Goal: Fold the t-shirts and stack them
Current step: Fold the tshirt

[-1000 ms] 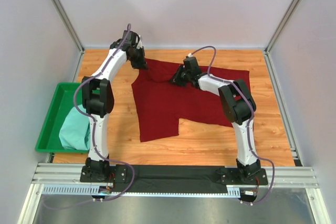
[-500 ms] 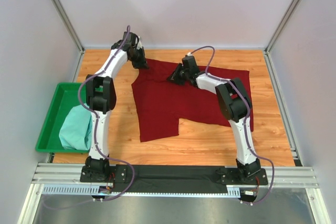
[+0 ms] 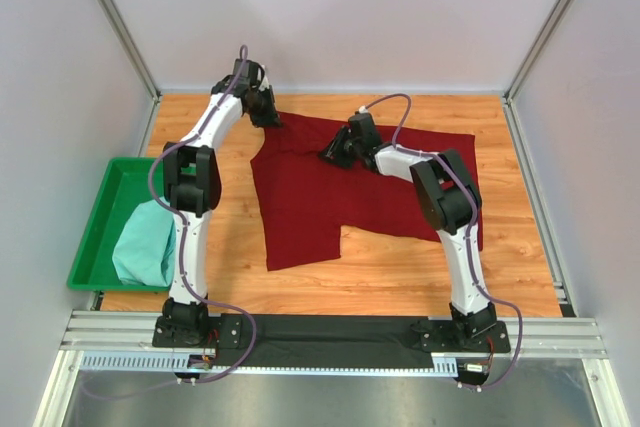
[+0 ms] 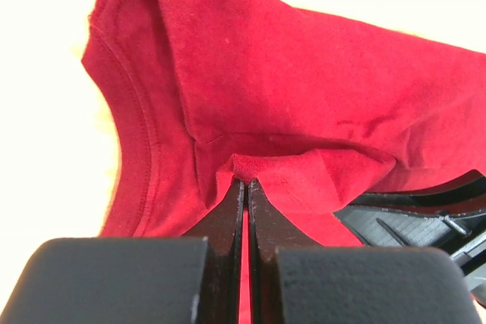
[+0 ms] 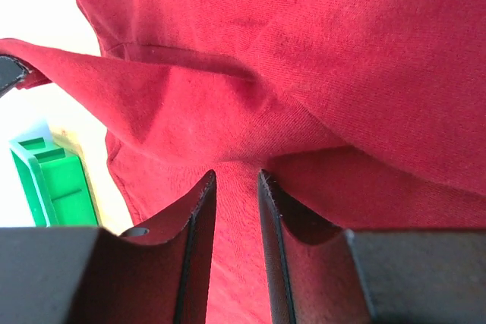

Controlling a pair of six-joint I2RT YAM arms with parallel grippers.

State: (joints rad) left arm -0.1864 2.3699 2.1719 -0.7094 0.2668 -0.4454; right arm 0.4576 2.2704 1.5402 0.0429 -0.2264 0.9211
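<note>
The maroon t-shirt [image 3: 365, 192] lies spread on the wooden table, its far-left corner lifted. My left gripper [image 3: 268, 119] is at that corner, and the left wrist view shows it [image 4: 245, 180] shut on a pinched fold of the red cloth [image 4: 304, 81] near the collar. My right gripper [image 3: 330, 154] is low over the shirt's upper middle. In the right wrist view it [image 5: 235, 176] stands open a little, with red cloth [image 5: 342, 51] bunched at the fingertips and showing through the gap. The mint t-shirt [image 3: 145, 244] lies crumpled in the tray.
A bright green plastic tray [image 3: 92, 222] sits at the table's left edge, and its corner [image 5: 53, 180] shows in the right wrist view. Grey walls enclose the table on three sides. A metal rail [image 3: 330, 332] carries both arm bases along the near edge.
The right gripper's jaws have parted from nearly shut to slightly open, and it has shifted a little left. The left gripper keeps its hold at the far-left corner.
</note>
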